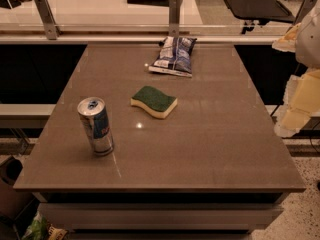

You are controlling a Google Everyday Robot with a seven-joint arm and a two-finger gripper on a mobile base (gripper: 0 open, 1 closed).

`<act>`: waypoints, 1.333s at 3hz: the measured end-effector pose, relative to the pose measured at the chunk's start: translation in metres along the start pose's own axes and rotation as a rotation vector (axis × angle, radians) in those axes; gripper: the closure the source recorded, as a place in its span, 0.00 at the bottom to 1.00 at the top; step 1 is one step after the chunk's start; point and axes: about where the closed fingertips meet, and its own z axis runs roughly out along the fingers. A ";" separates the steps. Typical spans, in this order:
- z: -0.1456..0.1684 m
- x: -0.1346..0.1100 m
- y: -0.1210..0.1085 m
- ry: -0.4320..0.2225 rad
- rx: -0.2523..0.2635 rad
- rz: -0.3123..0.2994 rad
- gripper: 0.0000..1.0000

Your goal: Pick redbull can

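Observation:
The redbull can [95, 126] stands upright on the near left part of the brown table [210, 144]. It is slim, blue and silver, with a silver top and pull tab. My gripper [299, 100] shows as pale cream parts at the right edge of the view, beyond the table's right side. It is far from the can and holds nothing that I can see.
A green and yellow sponge [154, 101] lies near the table's middle. A blue-white crinkled snack bag [174, 56] lies at the far edge. A glass rail on metal posts [174, 15] runs behind the table. A black chair seat [257, 7] is at the back right.

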 end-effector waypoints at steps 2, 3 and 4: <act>0.017 -0.027 0.011 -0.202 -0.037 0.011 0.00; 0.031 -0.064 0.018 -0.337 -0.061 0.008 0.00; 0.045 -0.102 0.023 -0.480 -0.087 0.020 0.00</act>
